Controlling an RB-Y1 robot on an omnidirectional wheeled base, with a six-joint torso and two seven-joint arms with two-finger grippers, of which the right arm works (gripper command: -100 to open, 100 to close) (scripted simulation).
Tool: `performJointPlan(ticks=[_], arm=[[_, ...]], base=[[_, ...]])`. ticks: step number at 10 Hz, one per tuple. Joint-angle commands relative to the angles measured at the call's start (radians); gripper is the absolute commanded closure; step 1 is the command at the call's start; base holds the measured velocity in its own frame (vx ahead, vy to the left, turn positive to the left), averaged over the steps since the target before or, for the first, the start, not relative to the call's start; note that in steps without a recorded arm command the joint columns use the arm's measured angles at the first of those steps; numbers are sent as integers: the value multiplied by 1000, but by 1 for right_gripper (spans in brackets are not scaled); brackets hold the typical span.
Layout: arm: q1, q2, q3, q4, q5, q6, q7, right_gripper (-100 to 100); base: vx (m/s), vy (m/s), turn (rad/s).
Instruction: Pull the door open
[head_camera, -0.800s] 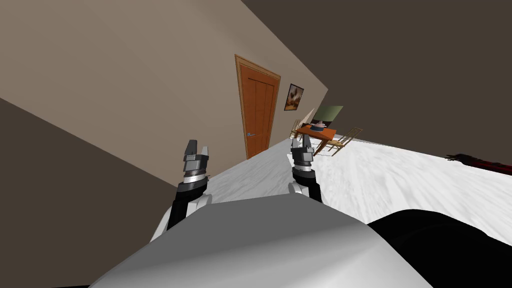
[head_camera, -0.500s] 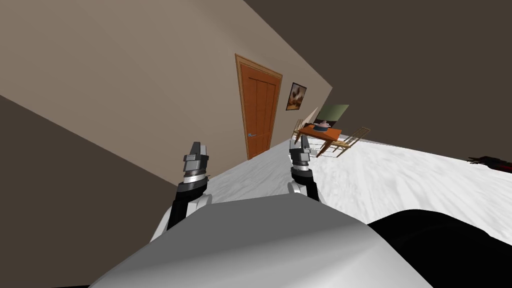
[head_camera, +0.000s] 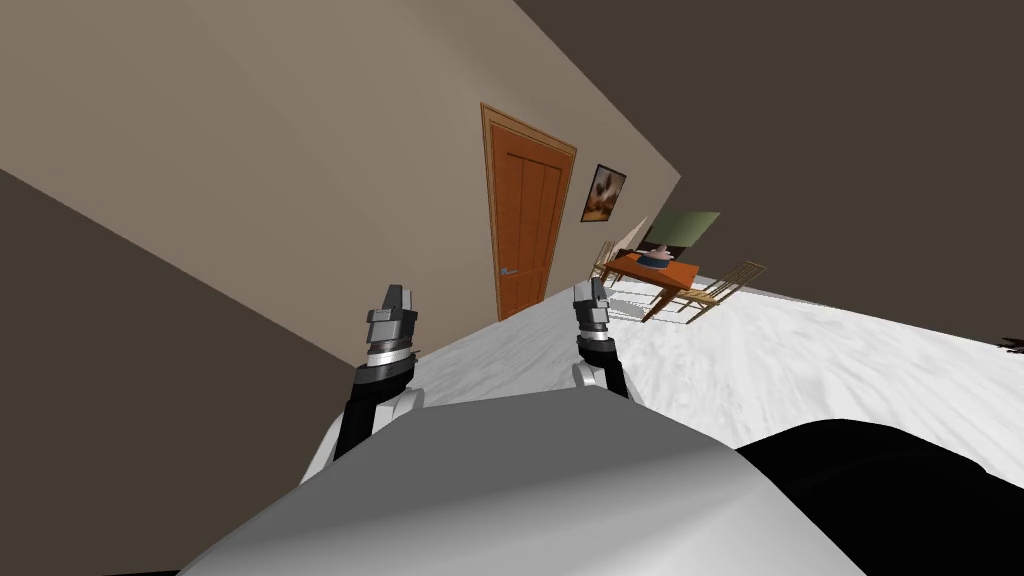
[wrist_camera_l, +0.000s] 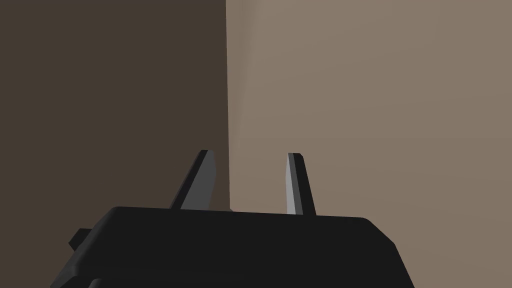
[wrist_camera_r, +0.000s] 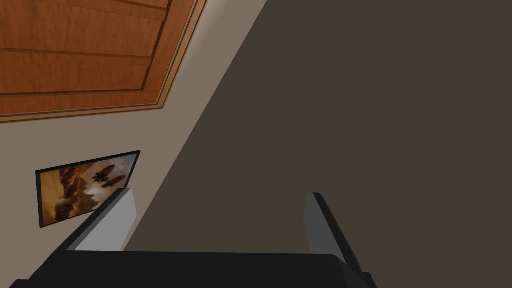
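white floor (head_camera: 800, 350) carries orange table (head_camera: 668, 272) w/ chairs (head_camera: 718, 294) beside; maybe a pot (head_camera: 652, 260) on table.

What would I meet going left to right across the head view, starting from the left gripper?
left gripper → orange-brown door → right gripper → orange table → wooden chair

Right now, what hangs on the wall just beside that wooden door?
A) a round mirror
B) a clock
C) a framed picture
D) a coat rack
C: a dark-framed picture in brownish tones hangs next to the closed orange-brown door, on the side away from its handle.
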Motion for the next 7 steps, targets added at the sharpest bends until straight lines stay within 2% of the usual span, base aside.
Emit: performJointPlan(ticks=[1,7], arm=[[-14,-4,-3,31,0,-3,-1,-100],[-68,-22,-19,174,-5,-28,-11,-100]], base=[[81,-24,67],[84,-24,85]])
